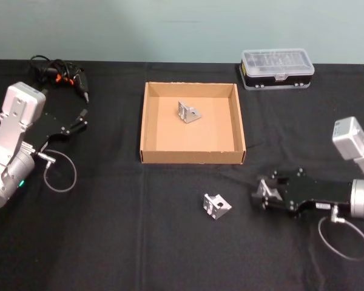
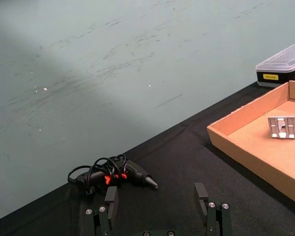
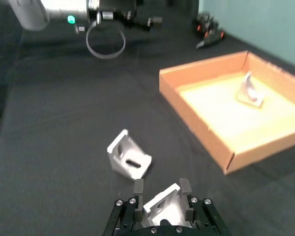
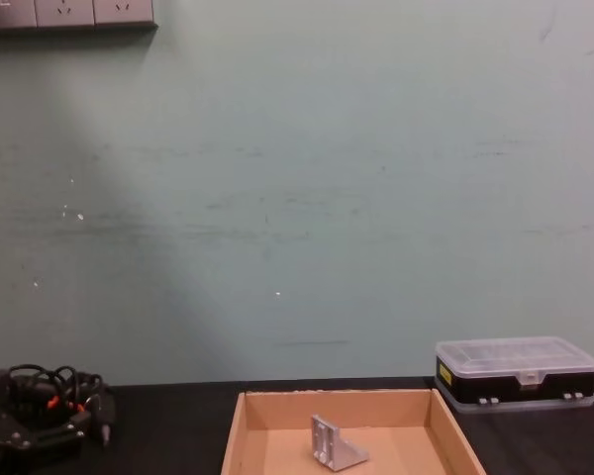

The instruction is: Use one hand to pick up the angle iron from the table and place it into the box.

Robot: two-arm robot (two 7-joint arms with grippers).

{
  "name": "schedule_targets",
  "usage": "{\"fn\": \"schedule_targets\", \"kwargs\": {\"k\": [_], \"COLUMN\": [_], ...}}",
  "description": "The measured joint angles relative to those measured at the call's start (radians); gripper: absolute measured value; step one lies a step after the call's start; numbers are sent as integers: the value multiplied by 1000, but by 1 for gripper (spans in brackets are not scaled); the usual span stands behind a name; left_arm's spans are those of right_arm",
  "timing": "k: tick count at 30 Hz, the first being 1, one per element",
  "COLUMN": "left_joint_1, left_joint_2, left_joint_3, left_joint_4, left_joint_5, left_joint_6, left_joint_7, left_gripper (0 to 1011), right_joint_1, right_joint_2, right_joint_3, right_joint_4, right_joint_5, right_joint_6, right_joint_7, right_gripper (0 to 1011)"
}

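Pinching an angle iron (image 3: 160, 207), seemingly snugly, right claw (image 3: 161, 187) part-closed

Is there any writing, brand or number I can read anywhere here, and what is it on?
No text reads clearly.
Yellow label on the plastic case: too blurred to read.
White sticker on the right gripper, which holds an angle iron: too small to read.
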Motion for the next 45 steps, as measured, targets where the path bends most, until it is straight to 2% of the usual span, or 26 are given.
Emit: {"fn": "schedule_targets", "kwargs": {"k": [5,11,14,19,20,23,25,26,27,29,32,35,39,45], "left_joint_1": [0,0,0,0,0,0,0,0,0,0,0,0,0,0], "left_joint_2": [0,0,0,0,0,0,0,0,0,0,0,0,0,0], "left_joint_3": [0,0,0,0,0,0,0,0,0,0,0,0,0,0], "left_joint_4": [0,0,0,0,0,0,0,0,0,0,0,0,0,0], "left_joint_5": [0,0,0,0,0,0,0,0,0,0,0,0,0,0], "left_joint_6": [0,0,0,0,0,0,0,0,0,0,0,0,0,0], "left_joint_7": [0,0,0,0,0,0,0,0,0,0,0,0,0,0], "left_gripper": [1011,1011,1011,1011,1011,1011,1011,1011,1011,1011,1011,1011,1011,1011], "right_joint_1": [9,48,95,185,219,269,330,344,344,392,436,467,487,496], "right_joint_2": [6,1,-22,-77,-100,-141,-197,-212,-212,-263,-317,-365,-408,-448], "right_joint_3": [8,12,1,-36,-49,-71,-98,-104,-104,-124,-146,-161,-174,-187], "right_joint_4": [-37,-71,-66,-19,6,54,123,143,143,214,299,375,441,494], "right_joint_5": [25,48,46,15,4,-14,-34,-39,-39,-56,-78,-99,-125,-164], "right_joint_6": [-3,13,35,69,81,99,119,124,124,141,155,164,169,170], "right_joint_7": [-11,-22,-32,-54,-62,-72,-85,-90,-90,-108,-126,-145,-165,-185], "right_gripper": [439,439,439,439,439,439,438,439,439,439,439,439,439,439]}}
